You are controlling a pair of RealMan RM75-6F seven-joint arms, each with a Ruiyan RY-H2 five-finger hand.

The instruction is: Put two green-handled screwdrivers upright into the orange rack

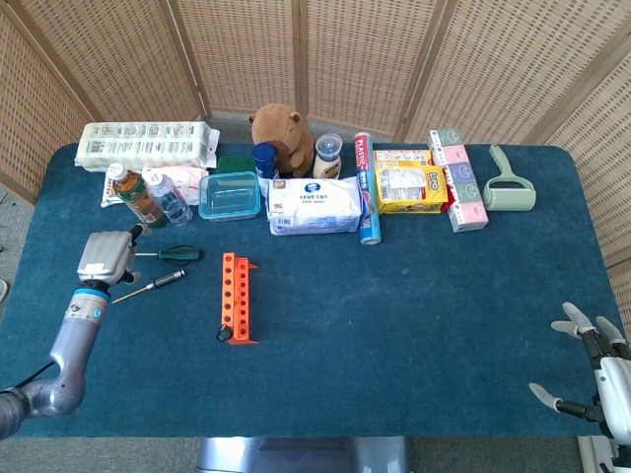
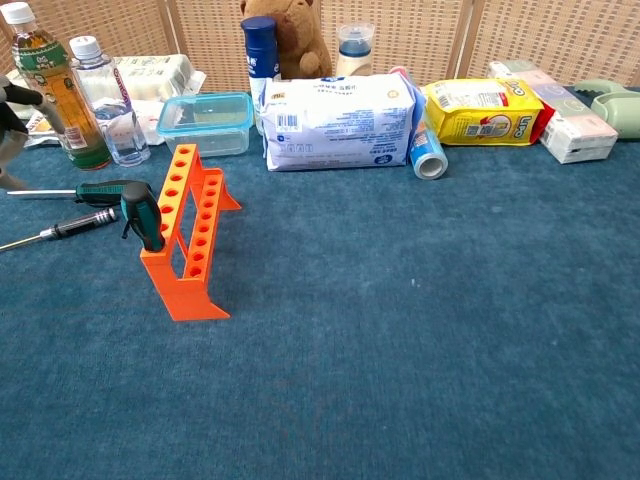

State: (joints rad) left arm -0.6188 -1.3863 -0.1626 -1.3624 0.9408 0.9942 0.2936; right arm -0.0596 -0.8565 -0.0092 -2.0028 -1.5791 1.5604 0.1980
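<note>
**Obscured and Cropped Items**

The left hand covers the shaft tip of the green-handled screwdriver in the head view; contact cannot be confirmed. In the chest view only a sliver of that hand shows at the left edge. The right hand is cut off by the head view's lower right corner. The stuffed toy is cropped at the top.
</note>
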